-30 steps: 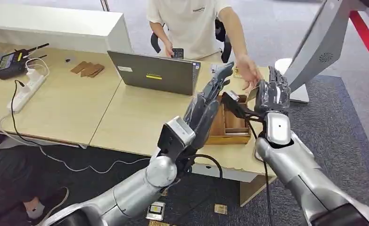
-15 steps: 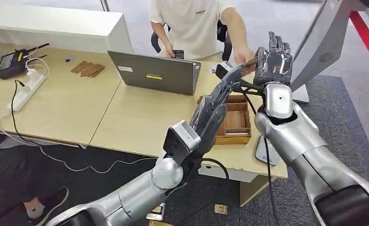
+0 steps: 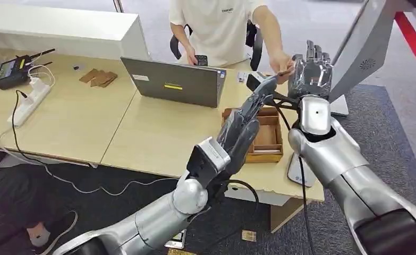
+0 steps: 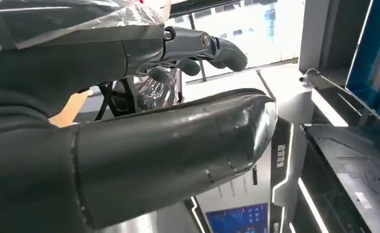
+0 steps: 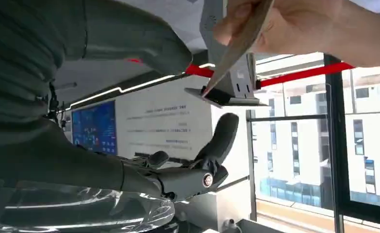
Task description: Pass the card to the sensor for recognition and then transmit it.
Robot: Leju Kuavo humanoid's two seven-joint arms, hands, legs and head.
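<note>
Both hands (image 3: 248,114) (image 3: 310,74) raised, fingers seemingly spread

Showing glossy silver metal on both arms, dark matt plastic on the left hand (image 3: 248,119) and right hand (image 3: 310,74), pale smooth wood-grain on the table (image 3: 158,133), brown wood on the tray (image 3: 264,156) at 3 o'clock
</note>
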